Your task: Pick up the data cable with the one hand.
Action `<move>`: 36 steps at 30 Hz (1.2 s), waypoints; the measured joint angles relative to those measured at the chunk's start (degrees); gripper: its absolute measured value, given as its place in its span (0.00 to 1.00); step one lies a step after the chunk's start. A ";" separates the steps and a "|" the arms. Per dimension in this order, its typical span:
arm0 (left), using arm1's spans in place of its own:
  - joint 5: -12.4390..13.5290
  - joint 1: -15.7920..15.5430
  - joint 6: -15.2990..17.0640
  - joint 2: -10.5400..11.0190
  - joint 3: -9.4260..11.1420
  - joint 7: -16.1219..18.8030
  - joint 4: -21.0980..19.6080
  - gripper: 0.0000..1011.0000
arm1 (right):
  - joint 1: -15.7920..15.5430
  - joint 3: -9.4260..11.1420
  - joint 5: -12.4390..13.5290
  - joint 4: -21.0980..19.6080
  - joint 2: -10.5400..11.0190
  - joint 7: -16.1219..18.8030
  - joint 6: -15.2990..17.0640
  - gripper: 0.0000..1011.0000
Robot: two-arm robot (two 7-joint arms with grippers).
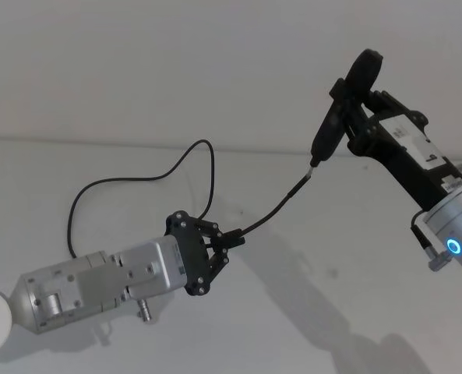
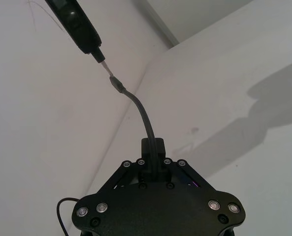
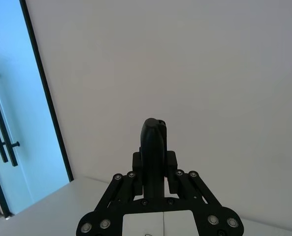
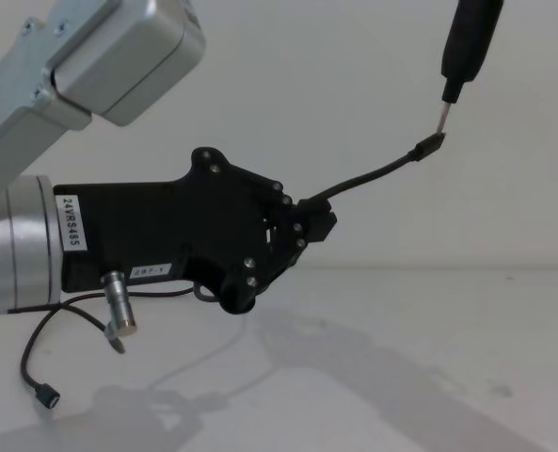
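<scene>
one black data cable [image 1: 271, 212], one pen-shaped tool [image 1: 328, 132], two grippers, left gripper [image 1: 229, 238] clamped on the cable's raised plug end, the rest looping on the white table [image 1: 44, 179], right gripper [image 3: 154, 162] closed round the tool, its metal tip at the plug

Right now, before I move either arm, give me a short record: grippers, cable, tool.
left gripper: shut on the cable, raised above the table
right gripper: shut on the tool, higher up and to the right
cable run: short stretch arcs up from the left gripper; the rest loops back past the left arm
plug: at the tool's metal tip, seemingly touching
task state: cable gripped
</scene>
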 joint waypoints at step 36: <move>0.01 0.00 -0.18 0.00 -0.03 -0.01 0.00 0.03 | 1.58 -1.05 -0.25 2.19 1.26 -1.89 -1.86 0.27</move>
